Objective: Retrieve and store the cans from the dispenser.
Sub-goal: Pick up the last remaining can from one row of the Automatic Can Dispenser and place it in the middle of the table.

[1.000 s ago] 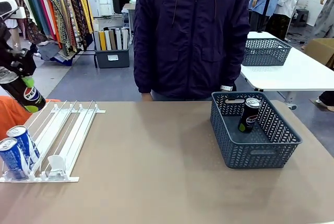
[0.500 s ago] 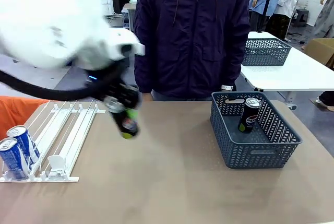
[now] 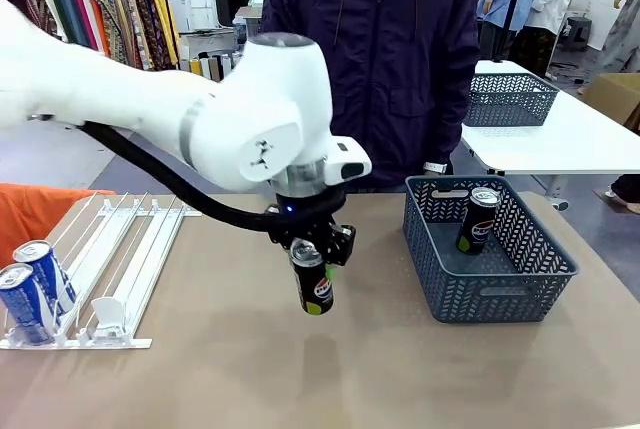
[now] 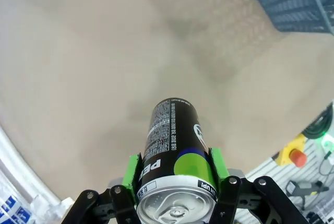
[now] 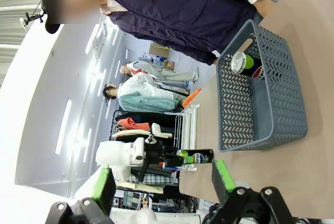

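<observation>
While I had the left gripper (image 3: 311, 271) clamped on a black can (image 4: 171, 130), pads pinching it just under the silver rim, the can hung top-up and slightly tilted over the bare middle of the table (image 3: 300, 379). It sat between the dispenser (image 3: 130, 249) and the grey basket (image 3: 490, 294). I judged this the carry leg: one black can (image 3: 478, 221) was already leaning inside the basket, and two blue cans (image 3: 35, 289) waited at the rack's near stoppers.

Next, I reckoned, I had to lower the can upright onto the bare middle of the table, left of the basket, and let go. The glossy, slim cylinder looked slippery, and a grip that high left the body free to swing. The basket was perforated plastic with slotted walls, rigid enough to take a bump. The rack was thin white wire lanes, and the tabletop matte tan. My right gripper (image 5: 163, 182) stood spread wide, holding nothing, well off to the side. A person (image 3: 370, 69) stood at the far edge.
</observation>
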